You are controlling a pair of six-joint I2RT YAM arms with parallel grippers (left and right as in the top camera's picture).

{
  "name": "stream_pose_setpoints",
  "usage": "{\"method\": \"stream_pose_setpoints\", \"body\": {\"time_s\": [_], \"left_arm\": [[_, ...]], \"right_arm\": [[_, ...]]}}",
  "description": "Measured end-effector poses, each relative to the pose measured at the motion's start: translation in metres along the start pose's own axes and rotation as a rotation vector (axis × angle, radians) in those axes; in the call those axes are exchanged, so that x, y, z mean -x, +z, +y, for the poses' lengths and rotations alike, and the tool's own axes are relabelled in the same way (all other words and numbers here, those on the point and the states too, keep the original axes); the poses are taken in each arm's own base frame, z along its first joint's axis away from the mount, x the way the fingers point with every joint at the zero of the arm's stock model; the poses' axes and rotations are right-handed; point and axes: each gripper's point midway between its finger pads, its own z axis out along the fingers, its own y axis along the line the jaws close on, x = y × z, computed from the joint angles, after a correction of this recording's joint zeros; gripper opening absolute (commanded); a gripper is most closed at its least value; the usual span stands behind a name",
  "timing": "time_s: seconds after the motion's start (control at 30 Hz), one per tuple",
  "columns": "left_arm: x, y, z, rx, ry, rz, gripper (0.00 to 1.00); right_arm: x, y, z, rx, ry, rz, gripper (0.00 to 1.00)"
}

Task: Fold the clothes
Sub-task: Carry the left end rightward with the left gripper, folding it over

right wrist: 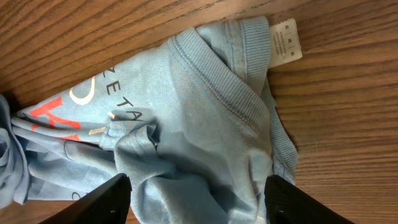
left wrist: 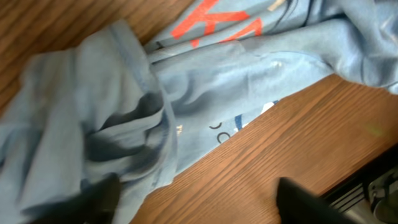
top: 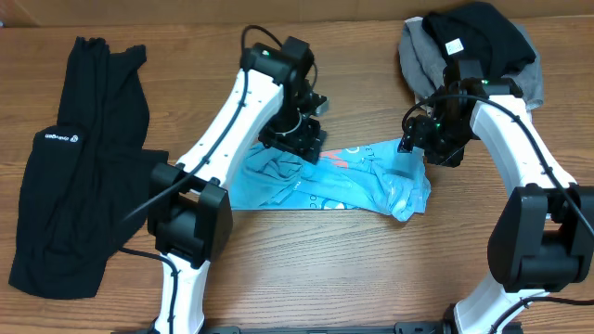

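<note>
The light blue T-shirt (top: 343, 186) lies crumpled in a long strip at the table's middle, red and white print showing. My left gripper (top: 302, 139) hovers over its left end, open. In the left wrist view one dark finger (left wrist: 99, 199) is over bunched blue cloth (left wrist: 124, 124) and the other is over bare wood. My right gripper (top: 418, 139) is above the shirt's right end, open. Its fingers (right wrist: 106, 202) straddle loose folds just below the ribbed collar (right wrist: 236, 81) and its white label (right wrist: 286, 40). The black garment (top: 83, 167) lies spread at the far left.
A heap of grey and black clothes (top: 473, 46) sits at the back right, behind the right arm. Bare wooden tabletop (top: 325, 260) shows in front of the shirt, between the two arm bases.
</note>
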Motion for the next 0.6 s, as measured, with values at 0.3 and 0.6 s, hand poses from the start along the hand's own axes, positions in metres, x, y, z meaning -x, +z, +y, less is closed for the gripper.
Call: {"method": "stream_pose_setpoints", "body": {"time_s": [0.3, 0.6], "left_arm": [[-0.004, -0.049, 0.039, 0.024, -0.136, -0.045, 0.87], [-0.044, -0.032, 0.11, 0.035, -0.372, 0.056, 0.63]], "right_arm": [[0.0, 0.0, 0.0, 0.0, 0.0, 0.0, 0.72], [0.002, 0.0, 0.001, 0.002, -0.003, -0.008, 0.73]]}}
